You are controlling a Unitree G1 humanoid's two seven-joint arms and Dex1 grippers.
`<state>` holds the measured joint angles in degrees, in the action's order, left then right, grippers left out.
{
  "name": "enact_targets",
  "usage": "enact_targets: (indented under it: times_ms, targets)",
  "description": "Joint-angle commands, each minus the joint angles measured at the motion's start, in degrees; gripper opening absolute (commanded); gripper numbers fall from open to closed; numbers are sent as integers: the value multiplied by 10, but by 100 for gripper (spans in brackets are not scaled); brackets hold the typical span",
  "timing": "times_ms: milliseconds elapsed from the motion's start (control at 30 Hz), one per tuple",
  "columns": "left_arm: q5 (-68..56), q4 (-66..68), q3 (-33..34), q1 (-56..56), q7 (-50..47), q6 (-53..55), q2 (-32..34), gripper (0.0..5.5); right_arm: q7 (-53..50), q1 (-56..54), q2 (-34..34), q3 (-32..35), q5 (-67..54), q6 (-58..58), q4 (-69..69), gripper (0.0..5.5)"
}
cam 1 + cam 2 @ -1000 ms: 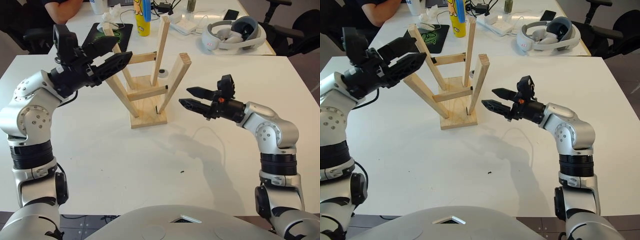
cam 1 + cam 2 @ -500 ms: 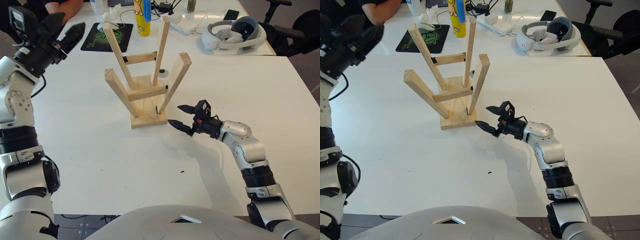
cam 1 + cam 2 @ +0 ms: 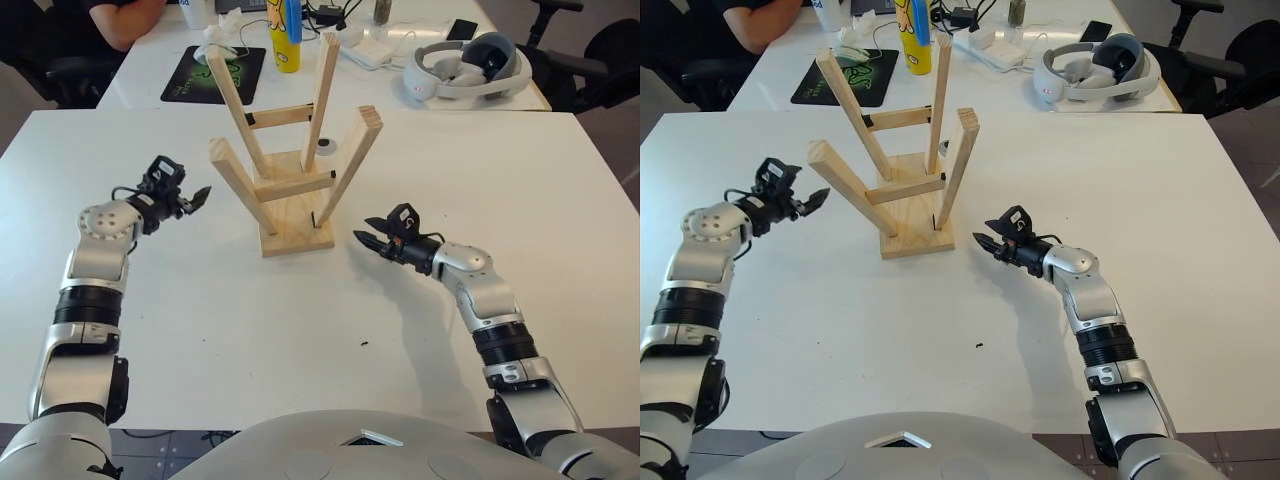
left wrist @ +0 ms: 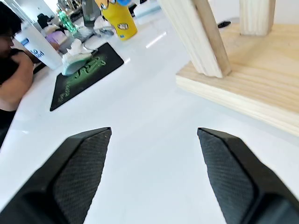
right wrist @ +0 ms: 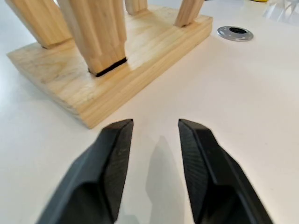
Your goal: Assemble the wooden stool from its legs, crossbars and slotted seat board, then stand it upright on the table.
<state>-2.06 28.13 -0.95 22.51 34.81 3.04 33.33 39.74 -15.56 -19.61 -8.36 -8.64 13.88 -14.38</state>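
While the stool [image 3: 295, 184] sits upside down, both claws gape empty: left gripper [image 3: 196, 197] apart from it, right gripper [image 3: 363, 233] near the seat board [image 3: 290, 240], slots hidden.

bare table [image 3: 200, 300] lies between my left gripper [image 3: 198, 198] at 9 o'clock, my right gripper [image 3: 364, 234] at 4, and the stool [image 3: 297, 236]; its splayed legs [image 3: 237, 186] overhang, one leaning out toward 9.

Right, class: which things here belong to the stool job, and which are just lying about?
Job in hand: seat board, legs, crossbars, left gripper, right gripper.
Lying about: yellow bottle, headset, mouse mat.
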Motion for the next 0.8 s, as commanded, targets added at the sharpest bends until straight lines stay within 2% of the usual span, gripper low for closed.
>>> enact_targets:
  times_ms: [33, 167, 300, 400, 600, 800]
  targets:
    - [-7, -38, -31, -34, 5, 21, -60, 342, -32, -28, 39, -39, 51, -42, -64, 113]
    - [6, -47, -53, -45, 2, 30, -90, 342, -47, -49, 69, -52, 69, -67, -112, 52]
    - [17, -48, -62, -47, 3, 41, -88, 342, -55, -71, 86, -52, 76, -84, -149, 2]
    - [20, -46, -65, -43, 14, 49, -82, 342, -46, -76, 92, -53, 76, -91, -158, 2]
    - [4, -100, -76, -69, 47, 73, -85, 342, 21, -37, 70, -64, 54, -66, -85, 2]
    - [-22, -271, -122, -170, 63, 163, -100, 342, 27, 29, 32, -49, 41, -27, 9, 2]
